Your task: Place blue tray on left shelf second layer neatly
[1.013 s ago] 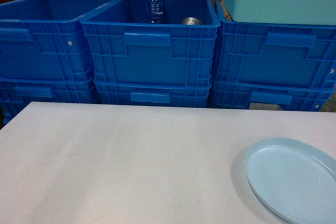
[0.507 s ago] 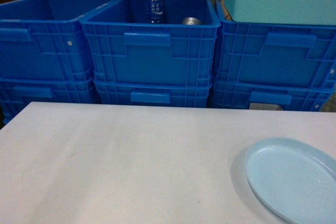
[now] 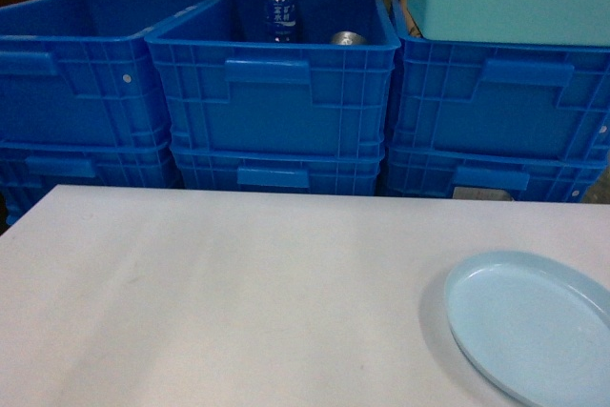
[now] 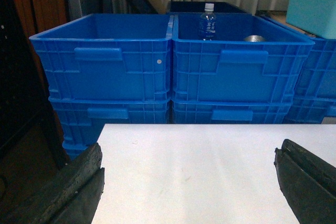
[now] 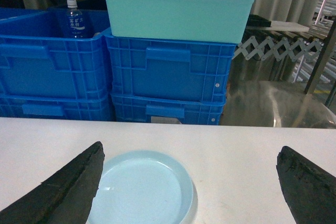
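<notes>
Blue tray: the blue tray (image 3: 531, 324) is lying flat on the white surface (image 3: 238, 293) at your near right, rim up, nothing in it, partly cut off by the head view's edge.
Right pincer: your right pincer (image 5: 190, 182) is hanging wide apart just above the surface, with the tray sitting low between its fingers (image 5: 68, 190), nearer the left one, and nothing is being gripped.
Left pincer: your left pincer (image 4: 189, 182) is also spread wide over bare surface, well apart from the tray and holding nothing.
Step in hand: you're lining up the pick, I'd say, and the right arm is the one placed for it.
Doing it well: a shallow dish gives you only the low rim to bite, so you're wanting one finger coming over the near rim and one under or inside it, closing gently so the plastic isn't skidding away.
Which way it points: it's oval, so there's a long axis and a heading to respect; keeping it level is mattering too.
Shelf: the left shelf's second layer isn't showing in any view, so I can't tell you how it lies.
Backdrop: stacked dark-blue crates (image 3: 272, 92), a water bottle (image 3: 279, 7) in one, a teal box (image 5: 176, 11) on top.
</notes>
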